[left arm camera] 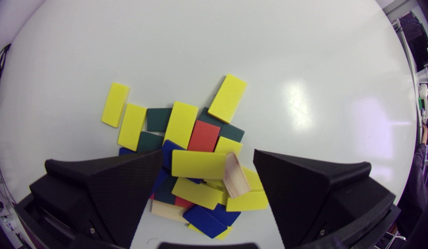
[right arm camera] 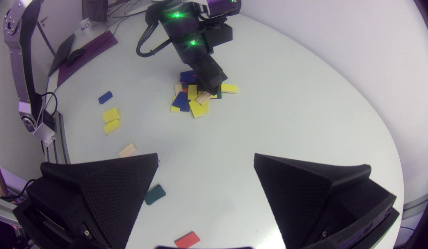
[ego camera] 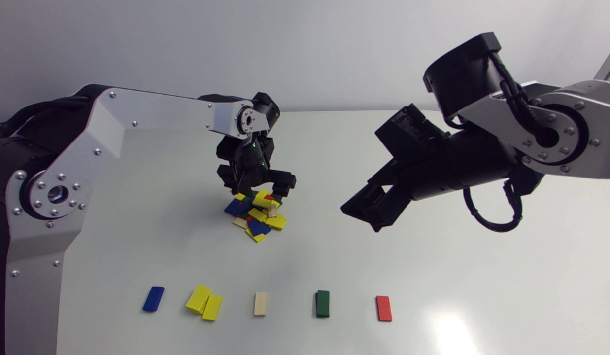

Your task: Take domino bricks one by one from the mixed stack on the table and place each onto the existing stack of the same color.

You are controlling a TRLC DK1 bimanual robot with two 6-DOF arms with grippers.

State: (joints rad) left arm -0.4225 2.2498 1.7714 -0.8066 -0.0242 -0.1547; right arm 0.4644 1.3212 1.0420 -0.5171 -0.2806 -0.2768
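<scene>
Head view: fingers (ego camera: 284, 183) over mixed stack (ego camera: 258, 219)

Bright, even light fills the white table (ego camera: 334, 148). Glare shines ahead of the spread jaws of the left gripper (left arm camera: 207, 155); faint, soft shadows lie beneath them.

Left arm (ego camera: 162, 111) wrist pointing down, jaws apart; right arm (ego camera: 482, 158) raised, jaws apart.

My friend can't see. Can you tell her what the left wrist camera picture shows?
The left gripper hangs open over a messy pile of yellow, blue, green, red and wood-coloured domino bricks on a white table. A yellow brick and a tilted wood-coloured brick lie between its fingers.
</scene>
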